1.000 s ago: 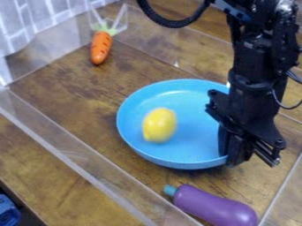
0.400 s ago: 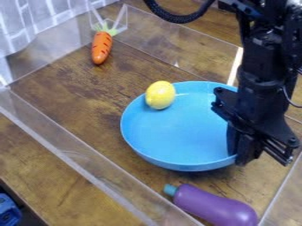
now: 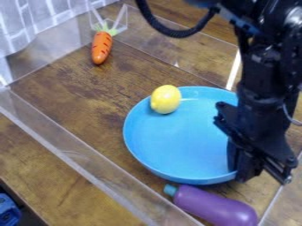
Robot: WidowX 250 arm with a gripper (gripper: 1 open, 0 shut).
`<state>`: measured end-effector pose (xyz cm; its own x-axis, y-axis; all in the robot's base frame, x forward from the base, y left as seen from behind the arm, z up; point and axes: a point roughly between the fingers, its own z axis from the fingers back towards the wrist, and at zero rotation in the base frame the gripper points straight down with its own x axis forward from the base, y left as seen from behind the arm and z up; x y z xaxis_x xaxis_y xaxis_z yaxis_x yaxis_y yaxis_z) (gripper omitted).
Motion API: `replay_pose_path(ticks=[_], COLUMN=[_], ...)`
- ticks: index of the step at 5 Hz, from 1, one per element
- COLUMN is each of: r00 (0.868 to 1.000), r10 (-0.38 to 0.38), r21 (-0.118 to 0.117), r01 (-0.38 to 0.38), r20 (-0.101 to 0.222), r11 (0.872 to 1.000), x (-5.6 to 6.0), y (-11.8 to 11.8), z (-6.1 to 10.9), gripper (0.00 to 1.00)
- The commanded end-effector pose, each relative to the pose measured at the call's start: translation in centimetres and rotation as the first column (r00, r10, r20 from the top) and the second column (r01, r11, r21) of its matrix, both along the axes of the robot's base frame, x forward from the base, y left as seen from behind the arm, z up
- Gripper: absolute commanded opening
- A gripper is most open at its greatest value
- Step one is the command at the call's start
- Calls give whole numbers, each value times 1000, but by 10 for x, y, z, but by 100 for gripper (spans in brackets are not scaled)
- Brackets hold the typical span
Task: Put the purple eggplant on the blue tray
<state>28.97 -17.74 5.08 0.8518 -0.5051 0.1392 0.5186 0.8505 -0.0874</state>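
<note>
The blue tray (image 3: 177,146) lies in the middle of the wooden table. My gripper (image 3: 260,169) points straight down at the tray's right near rim, its fingers shut together on that rim. The purple eggplant (image 3: 220,208) lies on the table just in front of the tray, its teal stem end pointing left, a short way below and left of my fingertips. A yellow lemon (image 3: 165,99) rests inside the tray against its far left rim.
An orange carrot (image 3: 101,46) with a green top lies at the far left of the table. A clear plastic wall (image 3: 71,150) runs along the near left side, and another stands at the right edge.
The tray has slid a little toward the right and near side together with my gripper. The lemon has rolled from the tray's middle to its far rim.
</note>
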Motion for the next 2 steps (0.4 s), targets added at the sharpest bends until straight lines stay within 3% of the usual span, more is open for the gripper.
replay_pose_path(ticks=[1, 2], r00=[996, 994], r10=[-54, -68], r21=[-47, -59], r01=[58, 73], r20=[71, 81], r11=[997, 996], x=[-11, -20], y=[-6, -8], z=[11, 3], gripper=[100, 0])
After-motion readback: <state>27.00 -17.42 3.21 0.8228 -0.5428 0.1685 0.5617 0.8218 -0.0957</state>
